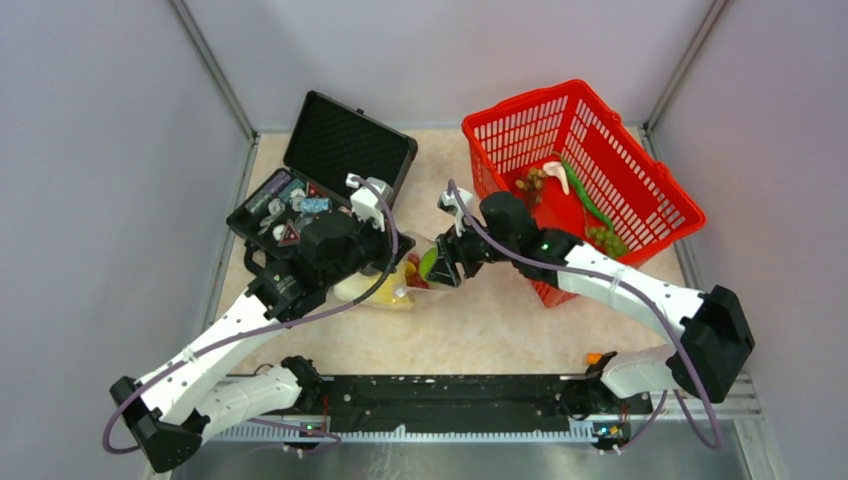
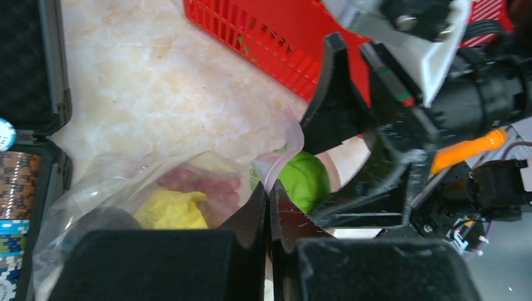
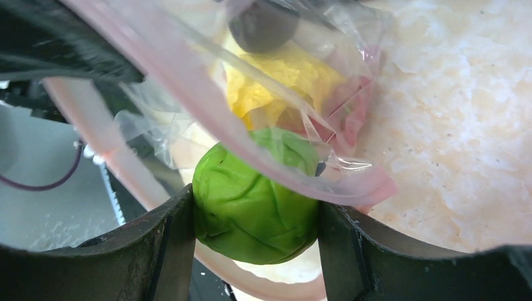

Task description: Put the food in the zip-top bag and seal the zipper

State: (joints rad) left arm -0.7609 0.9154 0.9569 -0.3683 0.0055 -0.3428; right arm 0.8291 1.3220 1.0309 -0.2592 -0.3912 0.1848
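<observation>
Right gripper (image 3: 254, 216) clamps round green vegetable at zip-top bag (image 2: 125, 188) mouth, frame centre; left gripper (image 2: 270, 207) pinches the pink zipper (image 2: 285, 150) edge (thin, floppy, slippery film; grip the stiffer strip)

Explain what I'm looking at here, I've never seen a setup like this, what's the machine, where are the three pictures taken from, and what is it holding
These are two white robot arms bolted at the near edge of a table. One picture looks down from above; the other two come from small cameras on each arm's wrist.

On the table stand an open black case and a red basket that still has some toy food in it. Between them lies a clear zip-top bag with a pale pink zipper strip along its mouth. A yellow leafy bunch and red-purple grapes are already inside.

The left gripper is pinched shut on the bag's mouth edge. The right gripper squeezes a round green vegetable at the opening.
</observation>
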